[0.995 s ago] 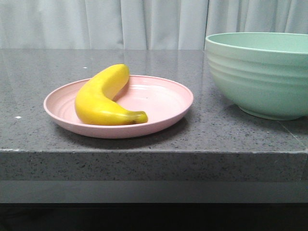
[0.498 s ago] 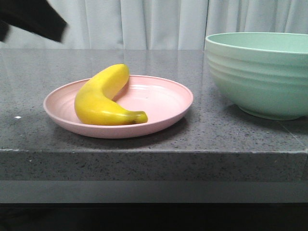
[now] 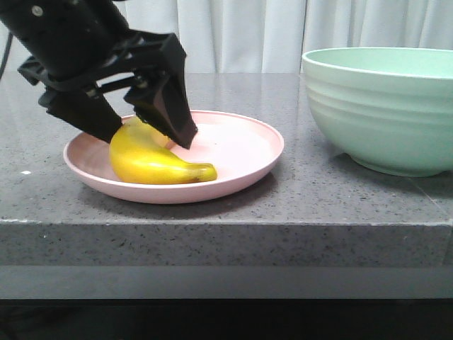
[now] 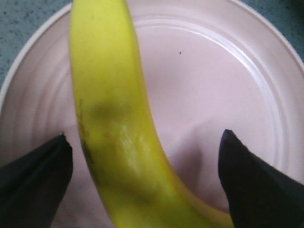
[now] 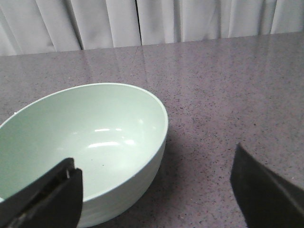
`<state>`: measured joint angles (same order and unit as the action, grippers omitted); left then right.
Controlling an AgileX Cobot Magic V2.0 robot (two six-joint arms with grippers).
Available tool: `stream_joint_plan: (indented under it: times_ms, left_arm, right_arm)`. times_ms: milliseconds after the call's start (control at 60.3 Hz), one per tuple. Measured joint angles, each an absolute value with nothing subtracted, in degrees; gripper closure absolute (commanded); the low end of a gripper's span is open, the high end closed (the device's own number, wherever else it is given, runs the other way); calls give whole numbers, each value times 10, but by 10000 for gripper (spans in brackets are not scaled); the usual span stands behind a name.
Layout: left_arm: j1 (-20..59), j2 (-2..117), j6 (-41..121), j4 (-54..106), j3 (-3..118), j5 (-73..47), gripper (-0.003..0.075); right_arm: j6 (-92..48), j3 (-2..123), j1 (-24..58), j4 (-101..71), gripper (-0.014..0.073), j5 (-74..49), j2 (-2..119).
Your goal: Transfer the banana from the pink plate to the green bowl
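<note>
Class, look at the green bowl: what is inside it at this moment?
Nothing shows inside the green bowl: the right wrist view shows a bare interior, though the nearest part is out of frame. The banana lies on the pink plate.

Glossy banana (image 3: 152, 164); matte, perhaps plastic, pink plate (image 3: 241, 152).

I seem to be working at a staged test bench dressed like a kitchen counter: a thick slab of speckled grey stone countertop (image 3: 297, 191) with a squared near edge, backed on the far side by pale pleated curtains (image 3: 241, 35) instead of a wall. Only tableware sits on it, a pink plate (image 3: 241, 152) left and a green bowl (image 3: 382, 106) right
</note>
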<state>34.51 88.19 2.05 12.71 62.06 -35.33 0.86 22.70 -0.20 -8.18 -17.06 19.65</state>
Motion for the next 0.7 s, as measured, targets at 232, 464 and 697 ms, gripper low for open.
stream_joint_plan:
  times_ms: [232,464,697]
  left_arm:
    - [345,900,20,131,622,-357,262]
    - [345,900,18,130,622,-320,501]
    - [345,901,18,124,622,-246,643]
  right_arm:
    - [9,227,-2,-82,-48,-171,197]
    - [9,227,-2,-82,-48,-171,197]
    - [9,227,-2,-82,-48,-171,197]
